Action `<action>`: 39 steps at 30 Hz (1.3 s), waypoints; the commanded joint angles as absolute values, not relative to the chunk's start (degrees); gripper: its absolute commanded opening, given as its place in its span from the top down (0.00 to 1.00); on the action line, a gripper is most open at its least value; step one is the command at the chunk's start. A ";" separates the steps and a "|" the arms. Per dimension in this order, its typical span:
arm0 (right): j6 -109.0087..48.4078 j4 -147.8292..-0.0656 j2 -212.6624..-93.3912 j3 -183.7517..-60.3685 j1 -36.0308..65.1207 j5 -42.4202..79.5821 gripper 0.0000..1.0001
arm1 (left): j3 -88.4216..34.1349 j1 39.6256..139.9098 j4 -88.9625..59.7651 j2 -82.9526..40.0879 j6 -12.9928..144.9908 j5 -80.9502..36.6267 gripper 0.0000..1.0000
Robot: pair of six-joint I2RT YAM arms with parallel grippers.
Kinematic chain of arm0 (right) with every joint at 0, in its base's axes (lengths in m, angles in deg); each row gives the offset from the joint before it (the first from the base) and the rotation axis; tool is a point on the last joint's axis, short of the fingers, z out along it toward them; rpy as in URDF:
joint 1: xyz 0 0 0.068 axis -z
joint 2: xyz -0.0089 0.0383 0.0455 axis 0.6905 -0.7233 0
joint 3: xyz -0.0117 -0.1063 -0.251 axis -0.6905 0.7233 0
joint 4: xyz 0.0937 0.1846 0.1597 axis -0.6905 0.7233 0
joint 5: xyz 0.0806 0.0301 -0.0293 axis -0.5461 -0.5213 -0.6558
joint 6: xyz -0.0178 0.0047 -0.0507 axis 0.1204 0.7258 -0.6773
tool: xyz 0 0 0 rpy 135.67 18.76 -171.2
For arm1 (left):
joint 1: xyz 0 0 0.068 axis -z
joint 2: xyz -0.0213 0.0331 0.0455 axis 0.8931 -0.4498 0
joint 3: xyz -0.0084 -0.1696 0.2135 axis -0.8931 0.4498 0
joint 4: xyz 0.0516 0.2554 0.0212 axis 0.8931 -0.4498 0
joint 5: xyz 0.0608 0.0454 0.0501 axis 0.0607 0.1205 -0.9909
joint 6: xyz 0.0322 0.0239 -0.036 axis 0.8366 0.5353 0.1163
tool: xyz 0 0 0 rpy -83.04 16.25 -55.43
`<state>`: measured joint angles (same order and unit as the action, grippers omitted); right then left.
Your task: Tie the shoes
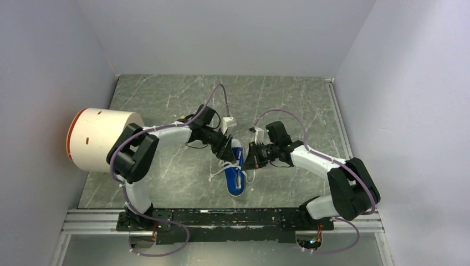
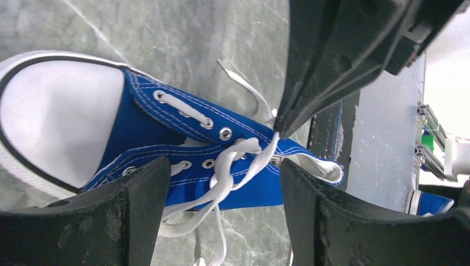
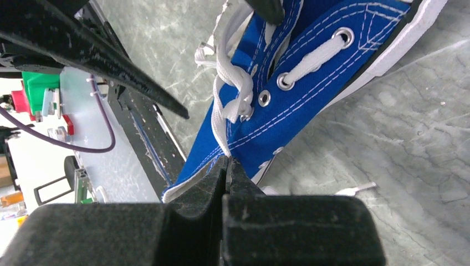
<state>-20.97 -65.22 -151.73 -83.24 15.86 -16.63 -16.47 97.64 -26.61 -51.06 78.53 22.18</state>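
Observation:
The blue canvas sneaker (image 1: 236, 173) with white toe cap lies on the marble table between both arms. In the left wrist view the sneaker (image 2: 166, 127) shows its eyelets and loose white laces (image 2: 224, 177), crossed and twisted over the tongue. My left gripper (image 2: 221, 208) is open, its fingers (image 2: 138, 213) straddling the twisted laces just above the shoe's side. My right gripper (image 3: 228, 164) is shut on a white lace (image 3: 220, 124) that runs up to a twist by the eyelets. In the left wrist view its tip (image 2: 279, 128) pinches that lace strand.
A large white cylinder with an orange rim (image 1: 100, 138) lies at the table's left. A metal rail (image 1: 221, 219) runs along the near edge. Grey walls close three sides. A loose lace end (image 3: 354, 190) lies on the table beside the shoe's sole.

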 commanded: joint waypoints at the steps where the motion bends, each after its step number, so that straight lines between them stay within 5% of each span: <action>1: -19.81 -67.87 -152.34 -85.43 16.06 -16.49 1.00 | -16.52 97.81 -29.04 -50.46 84.85 29.46 0.25; 14: -19.34 -68.31 -154.33 -85.91 16.07 -17.02 1.00 | -13.42 97.85 -29.61 -48.83 84.09 27.04 0.48; 39: -18.90 -65.28 -151.92 -84.09 16.03 -14.95 1.00 | -12.79 99.65 -25.63 -51.02 81.38 26.37 0.54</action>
